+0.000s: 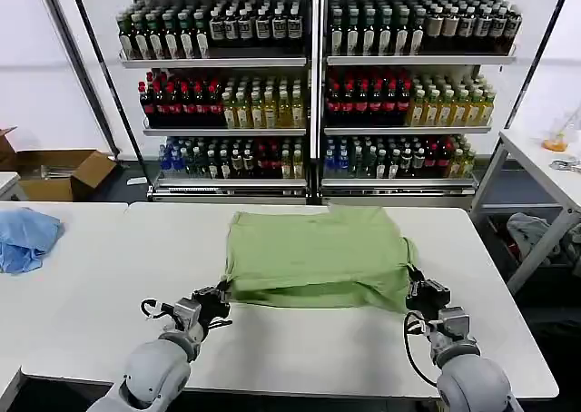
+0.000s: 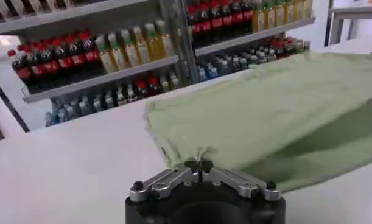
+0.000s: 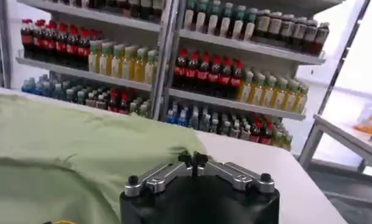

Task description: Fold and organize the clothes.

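The light green shirt (image 1: 318,256) lies folded over on the white table (image 1: 109,285), roughly rectangular, with its near edge lifted a little. My left gripper (image 1: 221,296) is shut on the shirt's near left corner (image 2: 186,155). My right gripper (image 1: 419,289) is shut on the near right corner (image 3: 173,149). In the left wrist view the left gripper (image 2: 198,165) pinches a small tuft of green fabric. In the right wrist view the right gripper (image 3: 193,161) has its fingertips closed against the cloth's edge. Buttons and printed patch are hidden.
A light blue cloth (image 1: 25,237) lies at the table's far left. Shelves of bottles (image 1: 313,85) stand behind the table. A cardboard box (image 1: 59,172) sits on the floor at the left, and a second table (image 1: 545,171) stands at the right.
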You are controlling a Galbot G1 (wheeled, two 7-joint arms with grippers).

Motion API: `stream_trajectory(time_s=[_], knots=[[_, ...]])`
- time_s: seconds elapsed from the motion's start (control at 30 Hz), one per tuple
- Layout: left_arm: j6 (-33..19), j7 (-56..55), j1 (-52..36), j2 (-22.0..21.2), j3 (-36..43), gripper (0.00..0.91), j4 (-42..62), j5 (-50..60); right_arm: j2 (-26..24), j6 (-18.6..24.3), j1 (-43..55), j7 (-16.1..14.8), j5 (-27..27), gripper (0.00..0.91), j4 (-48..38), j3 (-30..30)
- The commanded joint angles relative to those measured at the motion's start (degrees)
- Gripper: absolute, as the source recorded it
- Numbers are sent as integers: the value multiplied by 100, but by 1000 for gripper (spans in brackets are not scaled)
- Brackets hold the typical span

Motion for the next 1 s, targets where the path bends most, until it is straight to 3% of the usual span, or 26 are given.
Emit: stream_trajectory(time_s=[0.03,0.6,0.93,0.97,1.0], knots=[[-102,-64,-113,-66,86,907,152,16,110,-14,275,-27,-165,907,-339,-182],[-227,-311,470,-91,-357,907,-132,-139,351,176,-950,172,186,907,425,749],[-154,-368,332,-133,-255,907,117,-225,450,-226,-805,227,577,907,-48,715],[-135,-378,312,-140,-245,826,164,-246,451,-248,-787,214,656,907,-90,681],[-121,-386,296,-146,-241,504,186,-268,445,-258,-762,205,709,836,-127,635]])
